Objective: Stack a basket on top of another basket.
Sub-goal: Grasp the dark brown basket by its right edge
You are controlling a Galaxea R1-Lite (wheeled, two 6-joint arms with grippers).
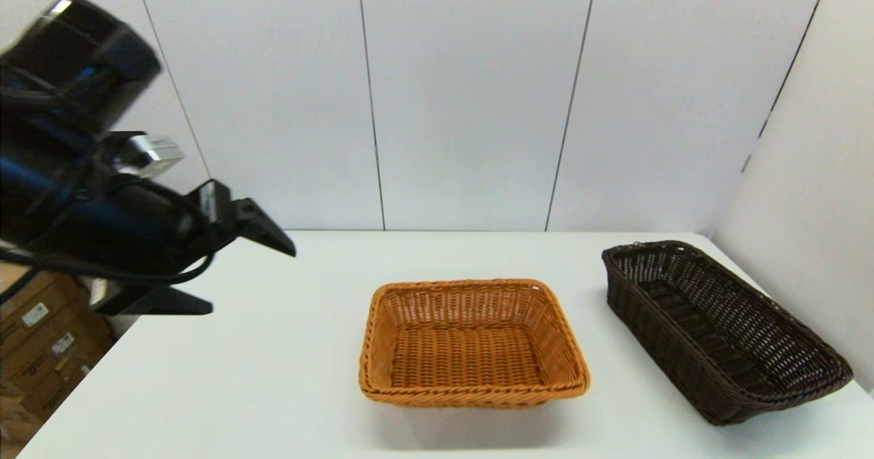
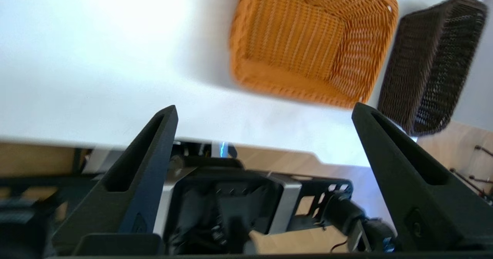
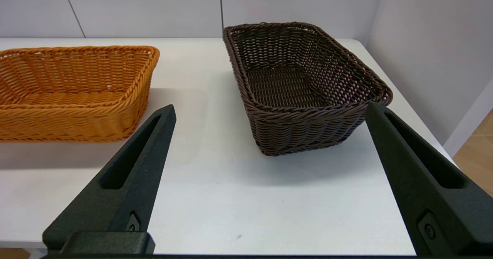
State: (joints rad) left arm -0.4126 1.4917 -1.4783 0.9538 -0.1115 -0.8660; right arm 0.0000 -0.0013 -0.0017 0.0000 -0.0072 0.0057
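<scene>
With both sets of fingers spread wide and nothing between them, neither arm had taken hold. Right gripper point(image 3: 269, 112) sat low off the near table edge, fingers framing the dark basket point(image 3: 300, 85) from its short near end; not visible in head view. Left gripper point(image 2: 265, 112) was raised high over the table's left side point(image 1: 225, 254), well apart from both baskets.

Handling, judged: open woven wicker, so the dark basket was probably light and fairly stiff, with some flex in the walls. Weave gives friction; slip risk low. Best hold looked like a pinch over the braided rim at the near short wall, one finger inside, one outside. A one-sided hold may let the far end sag or tilt.

Appearance: dark brown, almost black, rectangular, flared sides, braided rim, empty. It stood upright at the right side of the white table point(image 1: 273, 350), close to the right wall, turned at an angle. Orange basket point(image 1: 471, 339) of similar build stood near the table's middle, empty, apart from the dark one with bare table between. Stacking not yet begun.
</scene>
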